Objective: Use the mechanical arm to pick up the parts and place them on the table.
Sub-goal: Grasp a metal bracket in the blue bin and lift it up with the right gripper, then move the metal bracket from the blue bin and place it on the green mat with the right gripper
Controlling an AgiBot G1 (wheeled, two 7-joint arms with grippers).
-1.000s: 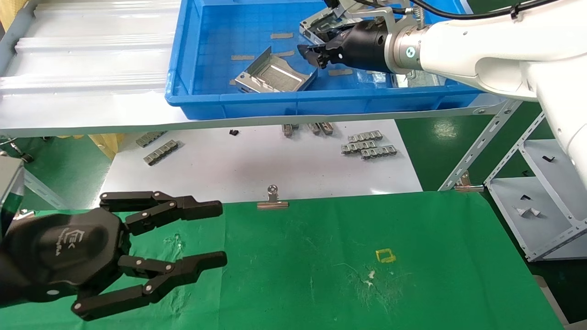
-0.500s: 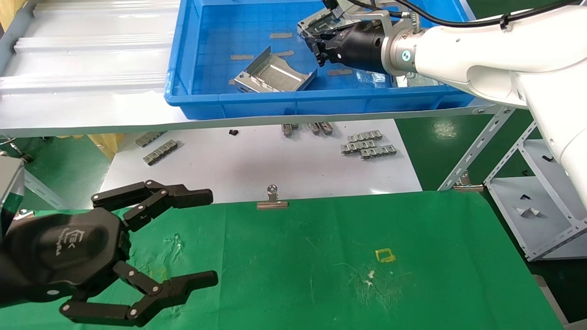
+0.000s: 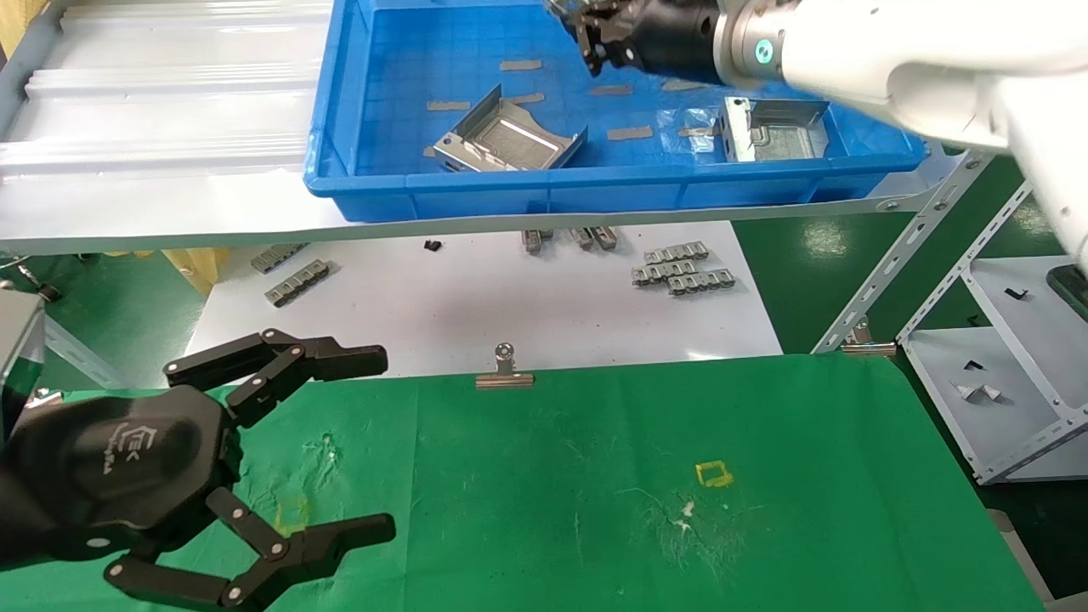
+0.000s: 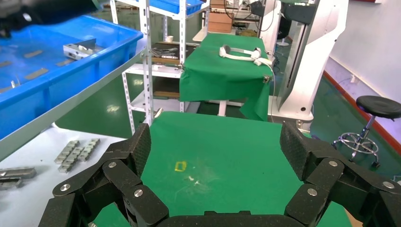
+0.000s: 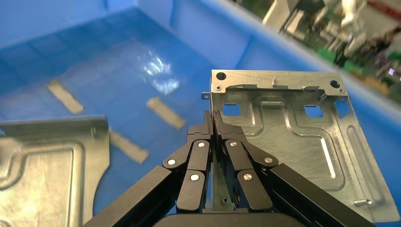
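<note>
Part [image 5: 302, 151] clamped by edge flange in right pincer [image 5: 213, 116]: thin stiff steel, prob. light, slippery; left pincer [image 3: 374, 450] spread wide, idle over table [image 3: 765, 544].

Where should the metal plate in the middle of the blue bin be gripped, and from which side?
Probably its tall bent-up side wall, coming from above: the plate lies flat, and that wall stands up free for fingers to pinch.
</note>
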